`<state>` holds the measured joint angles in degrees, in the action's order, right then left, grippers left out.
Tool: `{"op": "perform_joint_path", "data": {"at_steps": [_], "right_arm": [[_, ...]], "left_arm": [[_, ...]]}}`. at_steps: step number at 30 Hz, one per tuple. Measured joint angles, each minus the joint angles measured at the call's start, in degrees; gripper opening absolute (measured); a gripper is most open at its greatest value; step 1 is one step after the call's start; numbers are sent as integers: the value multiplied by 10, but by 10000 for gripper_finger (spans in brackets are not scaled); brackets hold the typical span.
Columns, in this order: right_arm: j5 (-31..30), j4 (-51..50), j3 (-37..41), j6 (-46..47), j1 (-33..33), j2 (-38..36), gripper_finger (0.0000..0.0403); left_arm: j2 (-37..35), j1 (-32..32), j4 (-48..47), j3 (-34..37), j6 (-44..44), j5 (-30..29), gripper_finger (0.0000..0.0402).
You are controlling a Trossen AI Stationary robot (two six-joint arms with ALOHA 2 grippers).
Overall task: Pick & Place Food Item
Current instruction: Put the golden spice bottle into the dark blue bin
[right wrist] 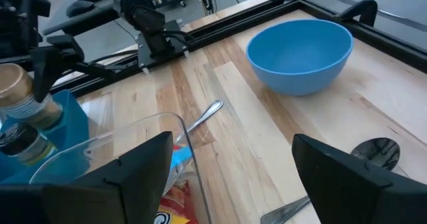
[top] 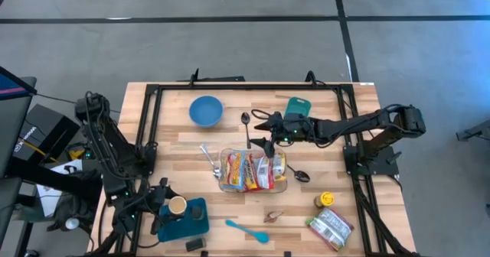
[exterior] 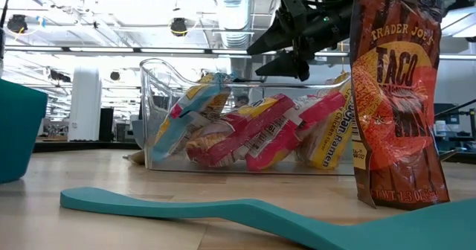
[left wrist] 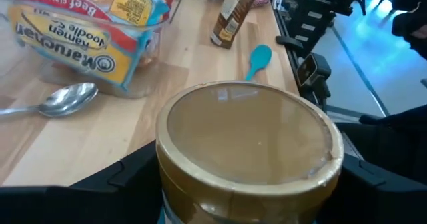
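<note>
A clear plastic container (top: pixel 253 173) holds several ramen packets (exterior: pixel 245 135) and rests on the table's middle. My right gripper (top: pixel 264 131) hangs open and empty just above the container's far rim; it also shows in the low view (exterior: pixel 286 49). My left gripper (top: pixel 165 203) is at the near left, shut on a tan-lidded cup (left wrist: pixel 247 131) over a teal tray (top: pixel 193 220). The cup also shows in the right wrist view (right wrist: pixel 17 91). My left gripper has the cup between its two fingers, one finger (left wrist: pixel 120 181) on each side of the cup's wall just below the lid (left wrist: pixel 163 184). The fingers come level from the table's left side. The cup stands upright over the teal tray; whether it is lifted clear I cannot tell.
A blue bowl (top: pixel 205 110) and a spoon (top: pixel 246 121) lie at the far left of the container, another spoon (top: pixel 298 174) to its right. A teal spatula (top: pixel 246 230), a taco seasoning bag (exterior: pixel 398 94) and a yellow-lidded jar (top: pixel 327 200) lie near the front edge.
</note>
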<state>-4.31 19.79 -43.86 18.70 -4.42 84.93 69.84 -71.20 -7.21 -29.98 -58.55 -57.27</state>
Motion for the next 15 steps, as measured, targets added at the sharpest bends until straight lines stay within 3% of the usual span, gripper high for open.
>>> {"op": "perform_joint_path", "data": {"at_steps": [7,12,15], "right_arm": [[0,0,0,0,0,0,301],[0,0,0,0,0,0,301],[0,0,0,0,0,0,301]], "left_arm": [[13,0,20,0,37,16,271],[54,0,25,-1,37,4,288],[75,0,43,-1,36,0,277]]}}
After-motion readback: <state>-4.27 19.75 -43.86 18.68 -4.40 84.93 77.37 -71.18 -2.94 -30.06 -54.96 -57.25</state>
